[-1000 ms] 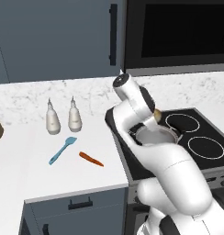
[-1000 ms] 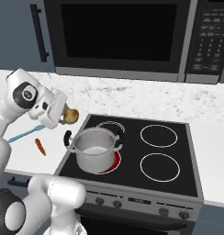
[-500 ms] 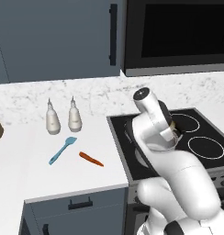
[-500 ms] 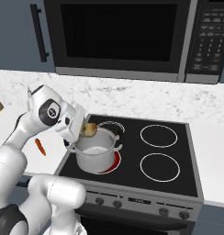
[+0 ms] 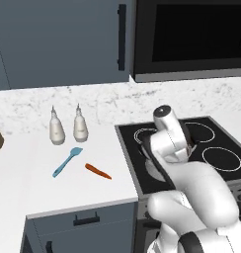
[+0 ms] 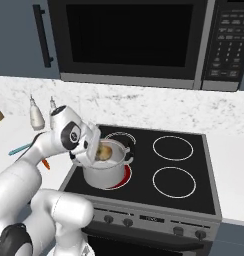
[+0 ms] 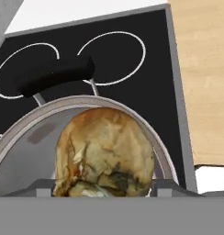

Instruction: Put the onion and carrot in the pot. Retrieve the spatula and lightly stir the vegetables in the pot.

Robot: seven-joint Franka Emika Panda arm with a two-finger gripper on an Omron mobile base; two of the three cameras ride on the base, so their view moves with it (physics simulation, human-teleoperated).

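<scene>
My gripper is shut on the onion, a yellowish-brown ball held just over the mouth of the steel pot on the front left burner. In the hand view the onion sits close above the pot's rim, with one black handle beyond it. The orange-red carrot lies on the white counter left of the stove. The light blue spatula lies just left of the carrot. My arm hides the pot in the left base view.
Two small white bottles stand by the backsplash behind the spatula. The black cooktop has other bare burners to the right. A microwave hangs above the stove.
My arm has swung right from the counter side to over the stove, carrying the onion until it hangs above the pot's mouth. Carrot and spatula have not moved.
</scene>
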